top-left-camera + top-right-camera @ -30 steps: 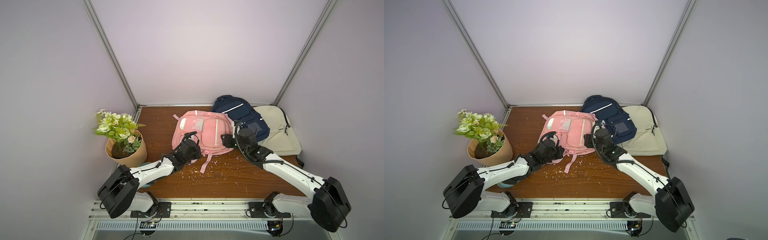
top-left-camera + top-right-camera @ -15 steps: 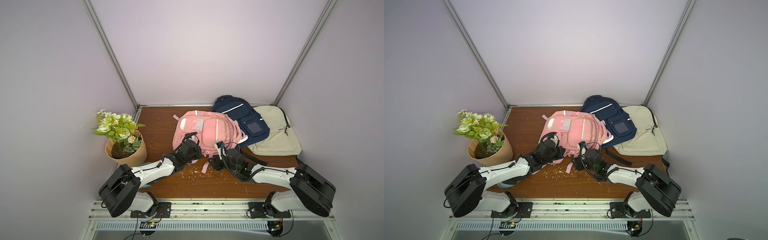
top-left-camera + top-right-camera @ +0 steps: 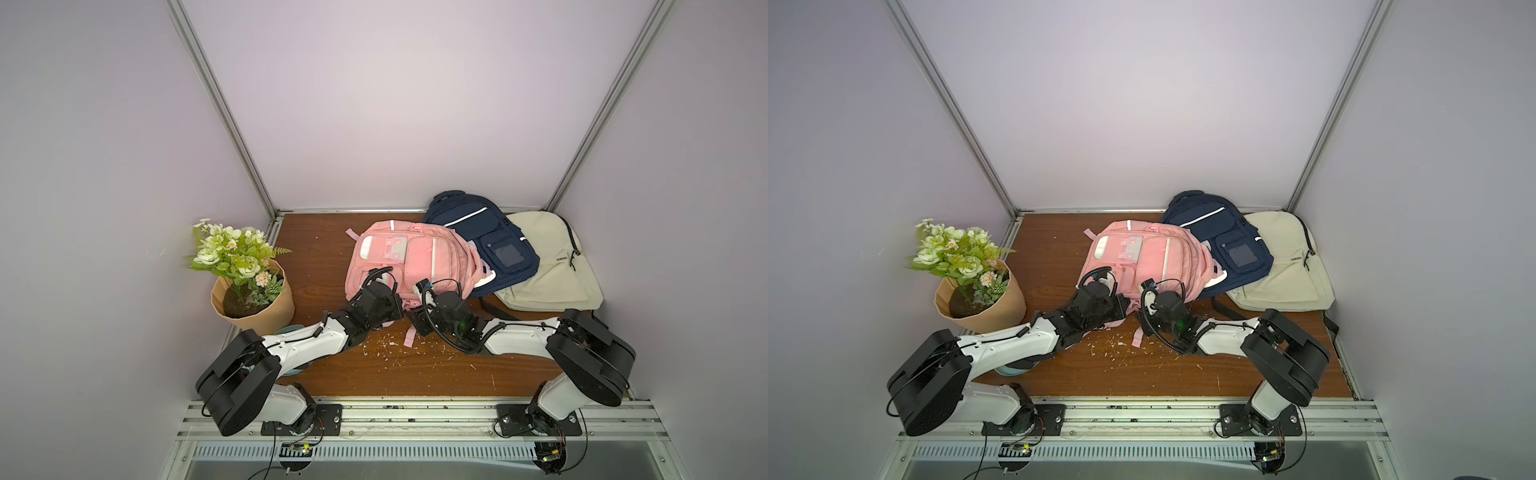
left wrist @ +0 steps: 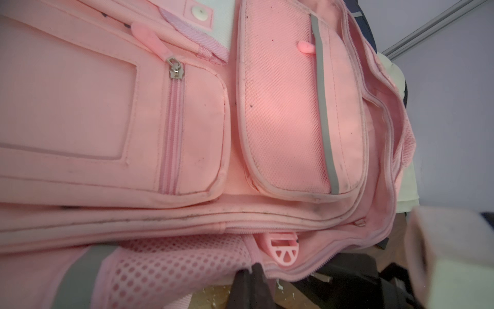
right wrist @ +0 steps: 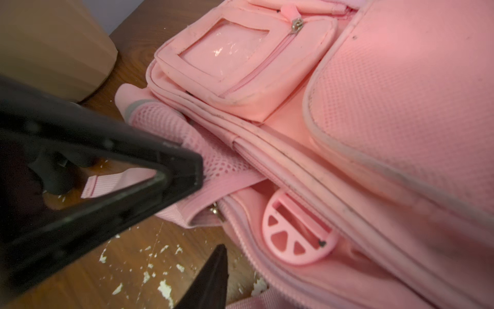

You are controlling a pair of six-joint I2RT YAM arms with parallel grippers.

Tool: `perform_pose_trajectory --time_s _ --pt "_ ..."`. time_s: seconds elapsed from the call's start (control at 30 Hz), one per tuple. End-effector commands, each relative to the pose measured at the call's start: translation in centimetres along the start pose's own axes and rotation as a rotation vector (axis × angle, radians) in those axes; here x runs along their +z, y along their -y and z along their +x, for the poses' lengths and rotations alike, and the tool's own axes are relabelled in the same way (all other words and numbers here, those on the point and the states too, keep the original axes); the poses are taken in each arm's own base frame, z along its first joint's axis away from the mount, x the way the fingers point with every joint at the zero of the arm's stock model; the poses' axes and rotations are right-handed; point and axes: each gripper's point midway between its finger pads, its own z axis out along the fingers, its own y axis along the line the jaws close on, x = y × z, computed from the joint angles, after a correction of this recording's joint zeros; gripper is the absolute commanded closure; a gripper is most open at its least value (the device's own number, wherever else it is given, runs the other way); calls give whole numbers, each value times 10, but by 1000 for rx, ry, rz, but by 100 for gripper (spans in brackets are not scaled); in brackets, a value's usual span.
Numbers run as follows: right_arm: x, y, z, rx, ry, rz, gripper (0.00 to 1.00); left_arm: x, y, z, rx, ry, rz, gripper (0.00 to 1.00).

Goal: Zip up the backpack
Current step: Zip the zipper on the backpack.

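Note:
A pink backpack (image 3: 411,262) lies flat mid-table, its main zip gaping along the near edge. A round pink buckle lies in that gap, also seen from the left wrist (image 4: 283,250). My left gripper (image 4: 251,275) is shut on the backpack's near edge, beside the mesh side pocket (image 4: 173,267). My right gripper (image 3: 419,320) sits low on the table just right of it, facing the buckle. Only one of its fingers (image 5: 213,270) shows, above the wood short of the zip edge. The other finger is hidden.
A navy backpack (image 3: 482,241) overlaps the pink one's far right, and a cream backpack (image 3: 548,266) lies beyond it. A flower pot (image 3: 249,299) stands at the left. A loose pink strap (image 3: 409,336) and white flecks (image 3: 386,345) lie on the wooden table (image 3: 316,249).
My right arm has swung from the backpack's right side down to its near edge, beside the left gripper. The left gripper has stayed put.

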Motion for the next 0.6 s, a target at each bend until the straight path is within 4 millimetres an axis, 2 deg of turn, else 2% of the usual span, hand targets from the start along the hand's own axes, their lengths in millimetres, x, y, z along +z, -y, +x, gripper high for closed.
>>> perform_pose_trajectory --time_s 0.0,0.37,0.57 --pt "4 -10 -42 -53 122 -13 57 -6 26 -10 -1 41 96 100" --pt "15 -26 -51 -102 146 -46 70 -6 22 -10 2 45 79 100" --pt "9 -32 -53 -99 168 -63 79 -6 16 -10 -5 55 51 100"
